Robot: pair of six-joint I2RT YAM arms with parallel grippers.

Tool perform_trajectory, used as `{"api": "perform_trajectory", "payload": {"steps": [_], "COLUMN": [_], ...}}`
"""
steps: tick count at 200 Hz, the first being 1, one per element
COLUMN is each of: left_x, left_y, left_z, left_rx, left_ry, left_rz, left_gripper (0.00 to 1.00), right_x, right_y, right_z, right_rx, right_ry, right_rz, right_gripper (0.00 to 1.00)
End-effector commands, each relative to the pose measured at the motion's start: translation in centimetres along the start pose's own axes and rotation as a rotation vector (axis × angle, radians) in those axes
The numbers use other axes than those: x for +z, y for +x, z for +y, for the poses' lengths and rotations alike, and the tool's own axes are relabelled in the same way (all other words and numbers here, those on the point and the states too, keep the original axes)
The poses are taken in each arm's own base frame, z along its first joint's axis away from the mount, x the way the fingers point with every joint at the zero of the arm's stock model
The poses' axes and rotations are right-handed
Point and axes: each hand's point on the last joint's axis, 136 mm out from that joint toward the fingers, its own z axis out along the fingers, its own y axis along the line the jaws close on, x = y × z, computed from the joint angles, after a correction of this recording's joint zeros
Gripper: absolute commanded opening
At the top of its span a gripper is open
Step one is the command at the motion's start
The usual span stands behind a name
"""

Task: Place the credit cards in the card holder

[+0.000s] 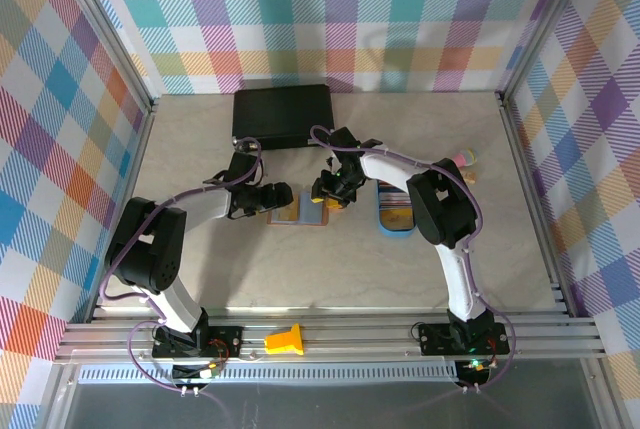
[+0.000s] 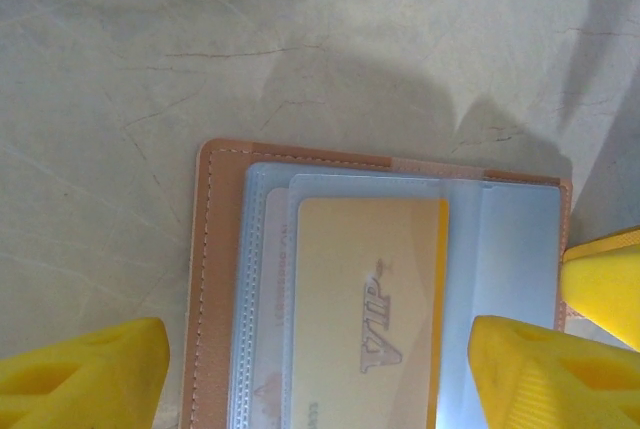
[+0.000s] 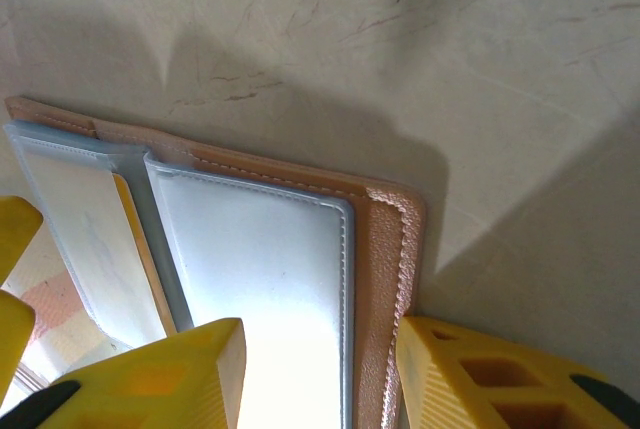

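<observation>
Both fingers of the left hand point(image 2: 315, 354) stood apart astride the yellow card point(image 2: 370, 289) tucked in the card holder point(image 2: 213, 249) open on the surface point(image 2: 150, 49); a straight lift seemed safest, the right hand point(image 3: 320, 354) straddling its edge, grip unclear.

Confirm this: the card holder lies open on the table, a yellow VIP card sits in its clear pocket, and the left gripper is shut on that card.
Wrong on one point. The left wrist view shows the left gripper open, fingers spread either side of the yellow VIP card, not shut on it. The rest stands.
</observation>
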Motion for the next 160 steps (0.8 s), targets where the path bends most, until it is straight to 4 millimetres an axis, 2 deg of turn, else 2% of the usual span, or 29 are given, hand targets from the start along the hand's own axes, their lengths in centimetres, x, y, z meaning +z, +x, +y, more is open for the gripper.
{"api": "perform_trajectory", "payload": {"steps": [1, 97, 160], "left_x": [0.6, 1.6, 0.6], "left_y": [0.3, 1.0, 1.3], "left_z": [0.3, -1.1, -2.6], "left_rx": [0.015, -0.028, -0.064], "left_ry": [0.003, 0.109, 0.188], "left_rz": [0.004, 0.029, 0.030], "left_gripper": [0.80, 0.80, 0.79], "right_x": [1.3, 1.6, 1.8], "right_y": [0.7, 0.9, 1.0], "right_z": [-0.6, -0.8, -1.0], "right_rx": [0.007, 0.013, 0.022], "right_ry": [0.010, 0.010, 0.008], "right_rz": [0.023, 0.035, 0.040], "right_gripper": [0.44, 0.44, 0.44]}}
